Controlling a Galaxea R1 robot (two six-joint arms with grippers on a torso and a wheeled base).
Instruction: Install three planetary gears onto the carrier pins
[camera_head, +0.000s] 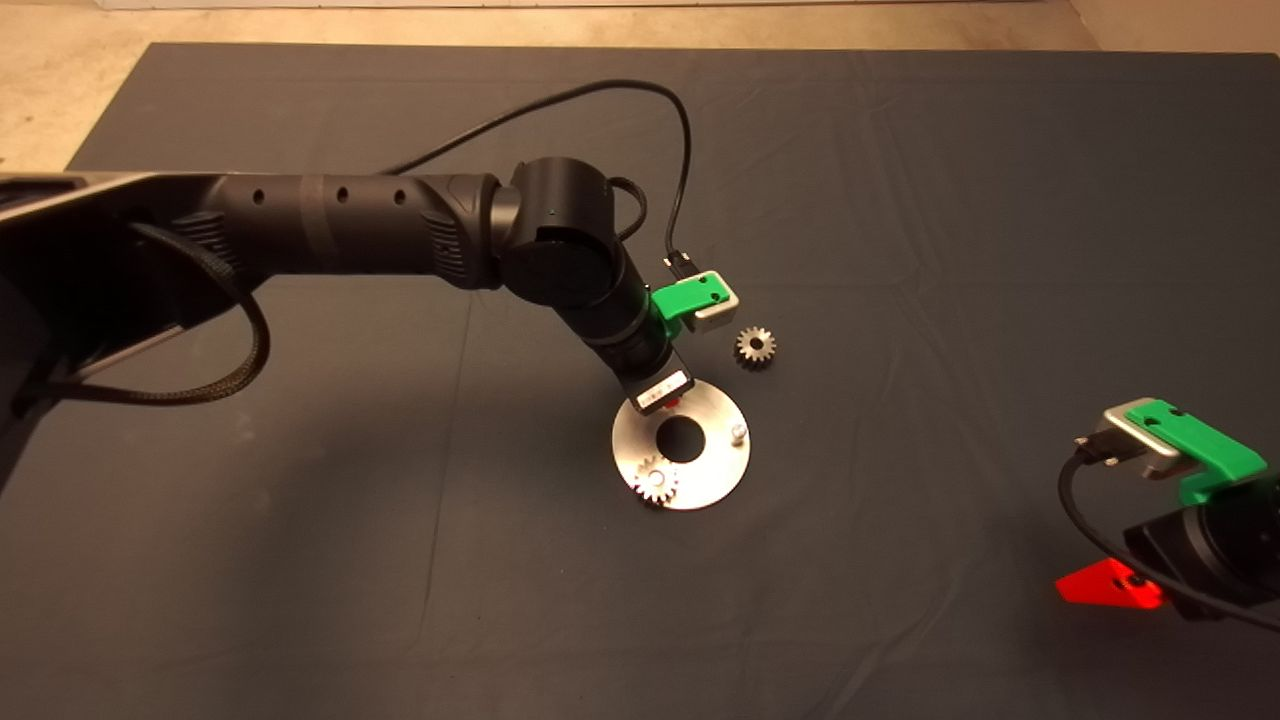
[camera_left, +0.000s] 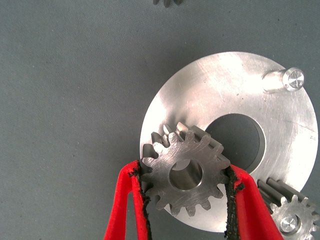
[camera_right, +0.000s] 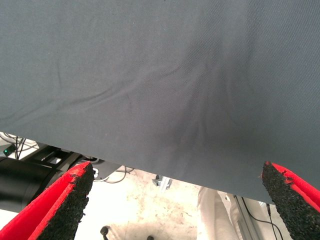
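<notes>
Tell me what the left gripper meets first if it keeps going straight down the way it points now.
Probably the disc: the left gripper holds a gear right above it, seemingly over a pin, though depth is unclear.

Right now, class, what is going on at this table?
The left gripper holds one planetary gear between its fingers, over the silver disc beside its centre hole. One gear already sits on a carrier pin, one pin stands bare, and a third gear lies on the mat beside the disc. The right gripper waits open at the mat's edge.
</notes>
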